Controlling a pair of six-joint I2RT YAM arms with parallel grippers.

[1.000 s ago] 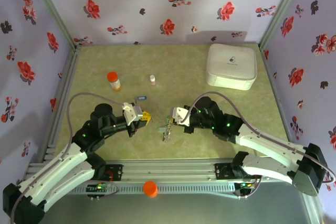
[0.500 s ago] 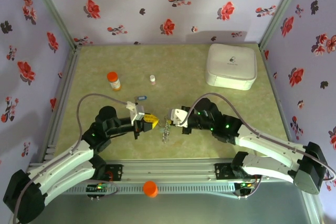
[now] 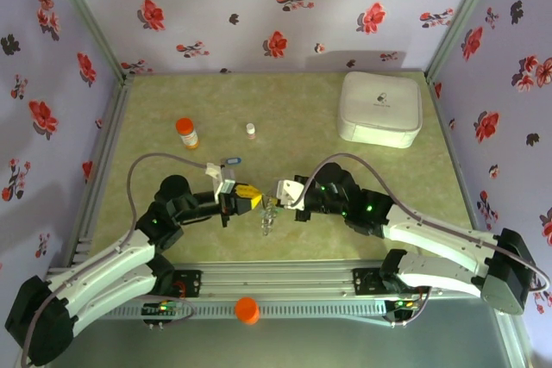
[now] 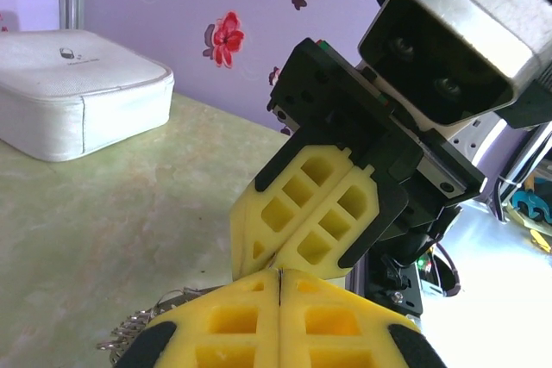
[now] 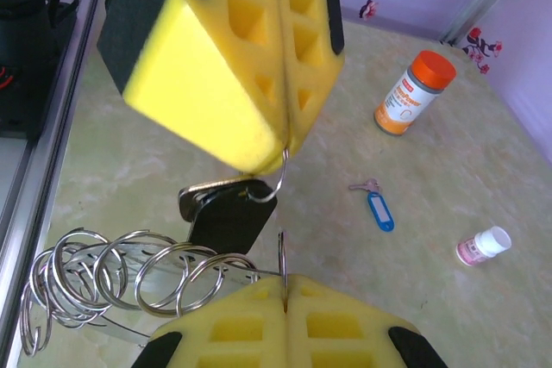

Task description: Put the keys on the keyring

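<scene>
My left gripper and right gripper are almost tip to tip above the table's middle front. In the right wrist view, the right gripper is shut on a thin metal ring seen edge-on, part of the keyring, whose silver loops bunch to the left. Opposite it, the left gripper is shut on a thin wire hooked through the black key, which hangs just below its fingers. A blue key lies apart on the table. In the left wrist view both pairs of yellow fingers overlap.
An orange-capped bottle and a small white bottle stand behind the grippers. A white rounded box sits at the back right. An orange knob sits on the front rail. Floral walls close in three sides.
The left gripper has moved right until its fingertips are close to the right gripper's. The right gripper edged slightly left, and the hanging loops shifted with it.
</scene>
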